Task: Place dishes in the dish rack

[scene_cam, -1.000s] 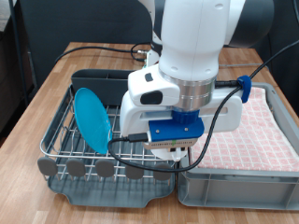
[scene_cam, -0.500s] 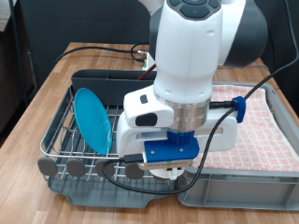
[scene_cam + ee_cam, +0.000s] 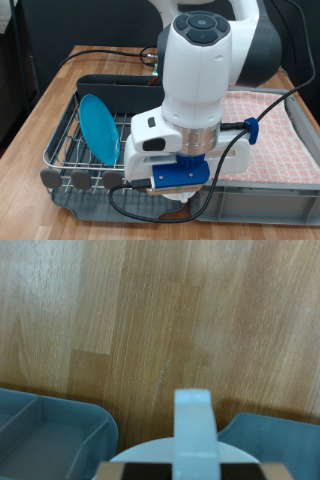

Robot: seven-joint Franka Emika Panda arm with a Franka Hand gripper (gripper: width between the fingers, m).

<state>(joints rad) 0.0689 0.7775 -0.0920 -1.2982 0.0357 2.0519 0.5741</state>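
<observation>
plate: round flat blue plate stands on edge between the wires at the exterior view's left side of the rack; this dish looks done.
rack: large silver wire rack sits on a dark grey plastic tray, with the dark grey utensil caddy along its far side, towards the exterior view's top.
mug: the wrist view shows a white curved rim with a white upright tab in front of it, low in the frame; my read is that this is the white handled mug, not certain. the exterior view shows part of it just below the blue mount.
spoon: its red handle shows in the utensil caddy in the exterior view, so it is racked.
gripper: two-finger gripper hangs low at the near edge, over the seam between the tray and the grey crate.
jaws: hidden behind the blue mount in the exterior view, but shown low in the wrist view; they are nearly closed and hold the mug.
crate: lined with pink checked cloth, at the exterior view's right.
table: wooden tabletop fills most of the wrist view.
progress: two of three dishes visibly racked; mug still in the gripper.
</observation>
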